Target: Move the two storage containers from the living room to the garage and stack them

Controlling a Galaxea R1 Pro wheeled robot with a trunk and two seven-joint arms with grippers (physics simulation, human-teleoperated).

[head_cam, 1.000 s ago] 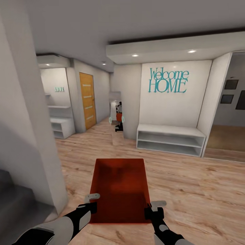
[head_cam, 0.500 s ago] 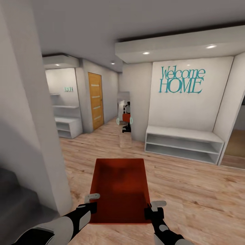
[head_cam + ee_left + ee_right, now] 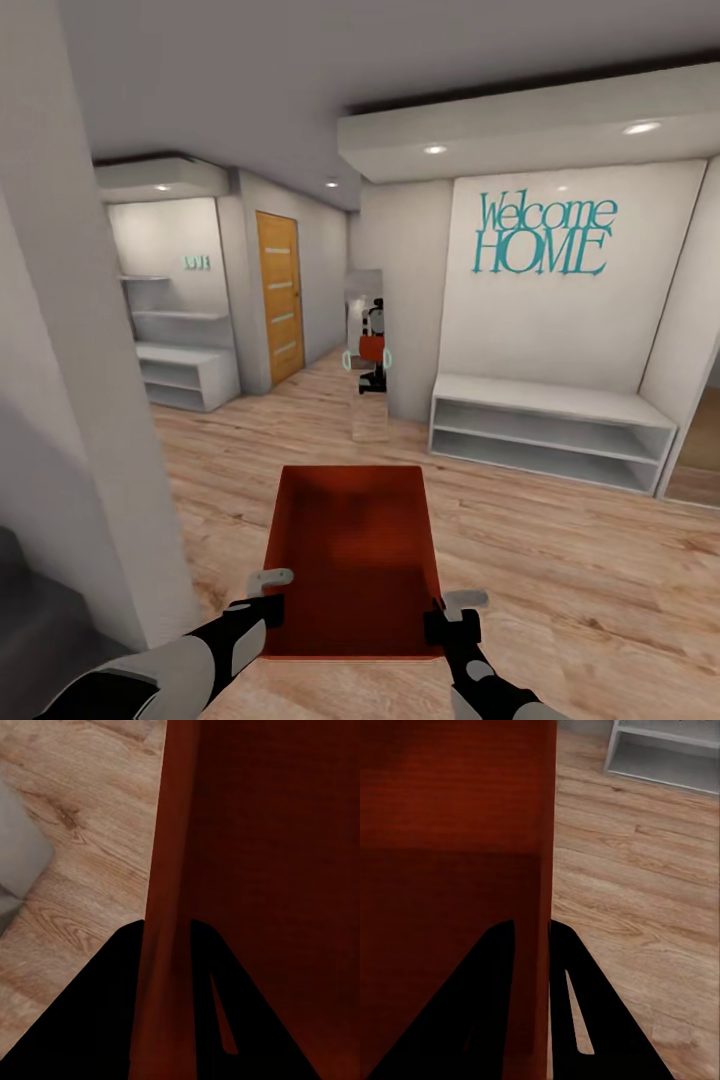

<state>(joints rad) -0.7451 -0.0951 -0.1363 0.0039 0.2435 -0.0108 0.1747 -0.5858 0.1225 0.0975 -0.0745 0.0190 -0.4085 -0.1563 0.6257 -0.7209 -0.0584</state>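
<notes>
Hallway with light wood-plank floor [image 3: 560,560]. Nearest the camera, the left gripper [image 3: 268,597] and right gripper [image 3: 452,615] each pinch a side wall of one storage container [image 3: 352,560], one finger inside and one outside the wall; this is confirmed at both wrists [image 3: 169,945] [image 3: 534,937]. The bin hangs between the arms, equally near both, long axis pointing ahead. Beyond: a white pillar [image 3: 80,400], a white bench shelf [image 3: 550,430], a wooden door [image 3: 279,296] and "Welcome HOME" lettering [image 3: 542,235].

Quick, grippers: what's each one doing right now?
Left gripper: shut on the orange bin's left wall.
Right gripper: shut on its right wall.
</notes>
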